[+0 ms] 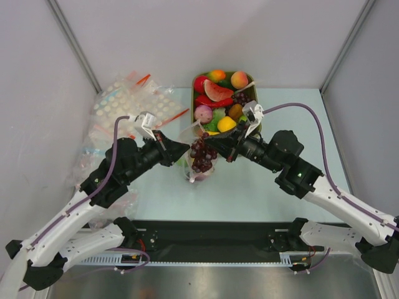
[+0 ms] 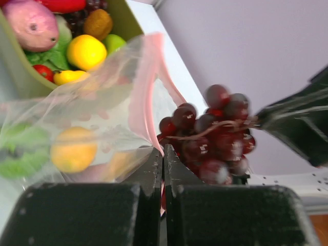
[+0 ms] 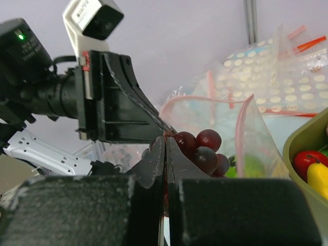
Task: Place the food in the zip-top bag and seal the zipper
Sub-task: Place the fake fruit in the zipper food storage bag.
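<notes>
Left tool (image 2: 163,155) was clamped fully shut on the zipper (image 2: 141,102), which held the zip-top bag (image 2: 77,128) open-mouthed just in front of the olive-green tub (image 2: 125,20). My right tool (image 3: 165,139) was pinched shut on the stem of the grape bunch (image 1: 201,156), dangling it at that mouth, I judged for dropping in. A yellow fruit (image 2: 74,148) lay inside.

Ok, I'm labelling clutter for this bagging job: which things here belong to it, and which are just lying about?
In the job: zip-top bag, pinched by left gripper; grapes, held by right gripper; olive-green tub of toy food.
Lying about: white-dotted bags, off to the left.
</notes>
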You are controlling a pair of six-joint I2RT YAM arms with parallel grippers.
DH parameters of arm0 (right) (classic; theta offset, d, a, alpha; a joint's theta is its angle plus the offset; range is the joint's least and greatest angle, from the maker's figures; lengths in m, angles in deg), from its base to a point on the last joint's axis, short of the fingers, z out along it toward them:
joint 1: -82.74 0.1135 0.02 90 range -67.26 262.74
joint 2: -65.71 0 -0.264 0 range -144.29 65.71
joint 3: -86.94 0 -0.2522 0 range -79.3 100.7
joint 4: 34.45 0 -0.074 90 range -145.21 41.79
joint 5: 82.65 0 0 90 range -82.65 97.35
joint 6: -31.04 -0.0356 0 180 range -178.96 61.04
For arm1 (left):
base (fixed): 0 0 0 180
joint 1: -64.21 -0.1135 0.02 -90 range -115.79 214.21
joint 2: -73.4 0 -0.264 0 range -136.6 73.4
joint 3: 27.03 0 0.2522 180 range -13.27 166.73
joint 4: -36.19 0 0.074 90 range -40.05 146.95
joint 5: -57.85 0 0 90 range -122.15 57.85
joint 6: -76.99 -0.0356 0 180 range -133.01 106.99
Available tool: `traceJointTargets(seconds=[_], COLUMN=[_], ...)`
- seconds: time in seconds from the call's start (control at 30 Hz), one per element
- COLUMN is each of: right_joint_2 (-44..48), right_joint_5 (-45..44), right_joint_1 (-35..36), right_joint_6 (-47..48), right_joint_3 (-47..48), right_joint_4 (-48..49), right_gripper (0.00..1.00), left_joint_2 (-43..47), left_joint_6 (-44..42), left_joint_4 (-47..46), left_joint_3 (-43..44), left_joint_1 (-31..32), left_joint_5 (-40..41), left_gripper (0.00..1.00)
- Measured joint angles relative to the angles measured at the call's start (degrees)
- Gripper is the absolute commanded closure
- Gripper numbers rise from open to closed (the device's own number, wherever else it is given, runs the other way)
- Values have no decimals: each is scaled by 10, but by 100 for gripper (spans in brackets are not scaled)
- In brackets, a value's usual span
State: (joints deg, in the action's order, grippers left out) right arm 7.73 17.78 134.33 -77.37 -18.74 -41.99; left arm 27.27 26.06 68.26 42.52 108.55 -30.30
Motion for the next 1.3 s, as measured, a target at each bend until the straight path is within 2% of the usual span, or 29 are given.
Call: traceJointTargets(seconds=[0.33, 0.73, 1.07, 1.1, 1.17, 1.2, 1.23, 1.3], right_joint_2=[19, -106, -128, -128, -128, -128, -127, -122], right_joint_5=[-5, 10, 44, 48, 60, 67, 71, 75], right_joint_1=[0, -1, -34, -35, -36, -36, -36, -36], right_joint_6=[16, 16, -23, -26, -33, -34, -37, -29], right_joint_3=[-19, -26, -52, -57, -63, -63, -63, -63], right_joint_4=[-12, -7, 37, 43, 50, 52, 54, 54], right_gripper=[100, 100, 100, 94, 73, 54, 48, 45], left_joint_2=[1, -40, -44, -47, -52, -54, -55, -54], left_joint_6=[9, 4, -1, -1, -3, -5, -6, -9], left_joint_4=[3, 25, 24, 24, 24, 24, 25, 31], left_joint_3=[21, 21, 28, 29, 29, 29, 29, 29], left_joint_1=[0, 0, 0, 0, 0, 0, 0, 0], left_joint_5=[-68, -139, -177, -178, -179, -178, -175, -163], left_gripper=[100, 100, 99, 99, 100, 100, 100, 100])
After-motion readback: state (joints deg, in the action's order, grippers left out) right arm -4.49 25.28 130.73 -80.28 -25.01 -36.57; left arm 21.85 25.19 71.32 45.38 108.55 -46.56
